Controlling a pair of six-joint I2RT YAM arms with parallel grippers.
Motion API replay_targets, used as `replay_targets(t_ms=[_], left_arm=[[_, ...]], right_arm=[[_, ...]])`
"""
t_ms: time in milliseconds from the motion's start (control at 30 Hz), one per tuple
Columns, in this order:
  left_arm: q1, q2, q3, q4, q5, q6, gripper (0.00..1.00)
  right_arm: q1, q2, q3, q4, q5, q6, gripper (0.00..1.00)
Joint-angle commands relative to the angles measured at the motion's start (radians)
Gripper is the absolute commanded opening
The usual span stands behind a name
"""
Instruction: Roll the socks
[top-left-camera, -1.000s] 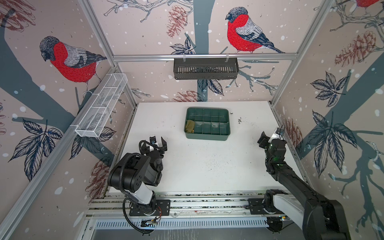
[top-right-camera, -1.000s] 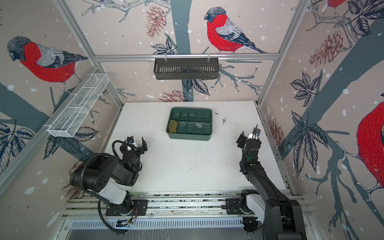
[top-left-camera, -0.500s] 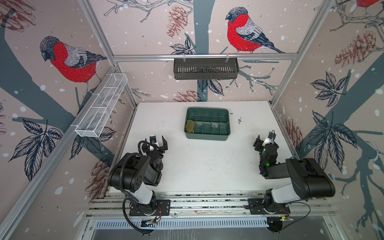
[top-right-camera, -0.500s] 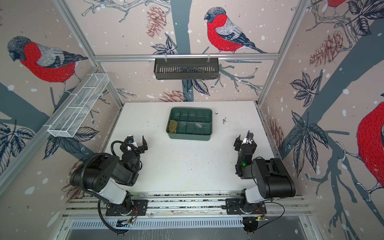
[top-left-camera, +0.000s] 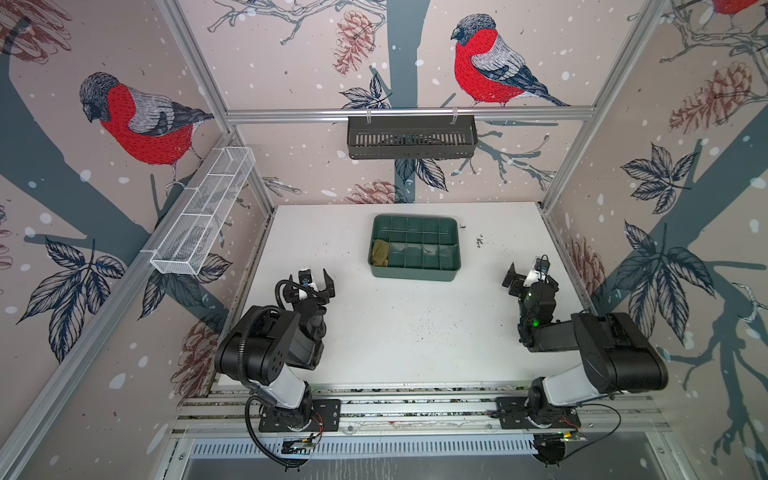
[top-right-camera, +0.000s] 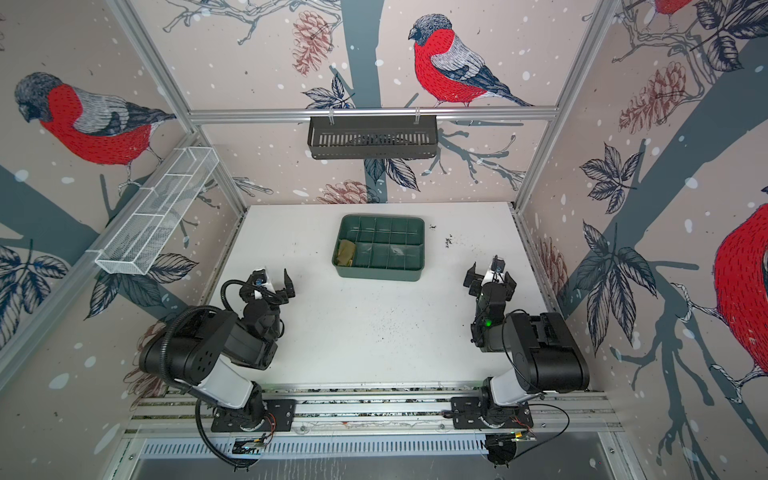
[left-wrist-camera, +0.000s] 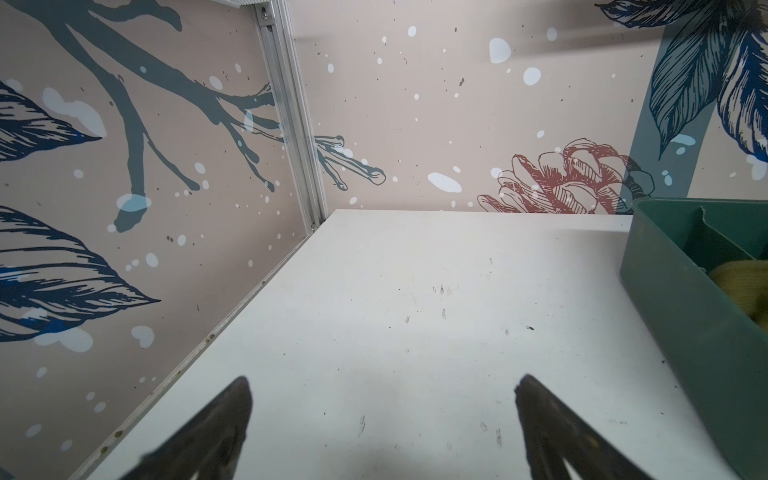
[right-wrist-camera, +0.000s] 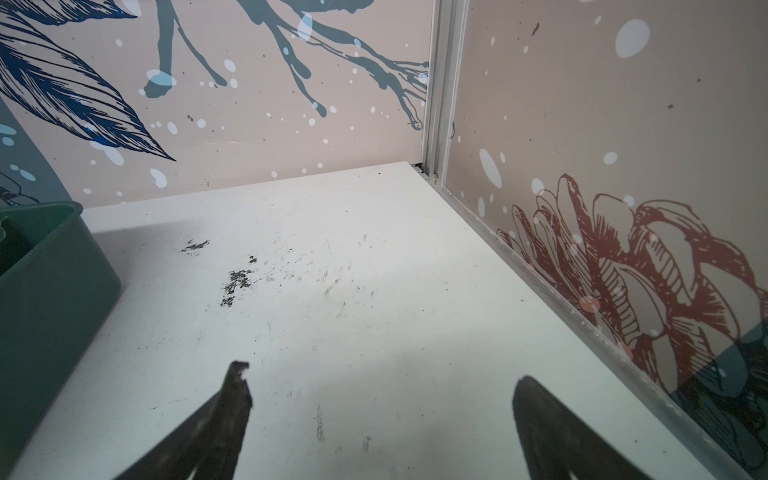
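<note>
Black jaws of the left gripper (top-left-camera: 316, 279) stood wide apart with nothing between them, over the near left of the white table (top-left-camera: 415, 332). Level with it on the right, the right gripper (top-left-camera: 528, 276) was spread just as wide and equally empty; the right wrist view showed only bare, scuffed tabletop between its fingers (right-wrist-camera: 237, 395). Farther back, in the middle of the table, sat the green tray (top-left-camera: 415, 272). The socks (top-left-camera: 380, 252) lay as an olive bundle in its near left compartment, in both top views (top-right-camera: 346, 252). They were beyond both grippers, to the right of the left one and the left of the right one, well apart from each. Dark crumbs (top-left-camera: 480, 241) dotted the table just right of the tray.
</note>
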Motion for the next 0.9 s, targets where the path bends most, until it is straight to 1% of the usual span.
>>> replay_targets(t_ms=[0, 533, 867], left_arm=[[0.002, -0.002, 0.000, 0.049, -0.008, 0.004, 0.97], [0.001, -0.001, 0.002, 0.045, -0.008, 0.004, 0.97], [0.009, -0.010, 0.024, -0.012, -0.003, -0.009, 0.98]], right_arm=[[0.000, -0.003, 0.003, 0.024, -0.004, 0.001, 1.00], [0.002, -0.006, -0.003, 0.031, -0.001, 0.000, 1.00], [0.002, -0.007, -0.003, 0.031, -0.001, 0.000, 1.00]])
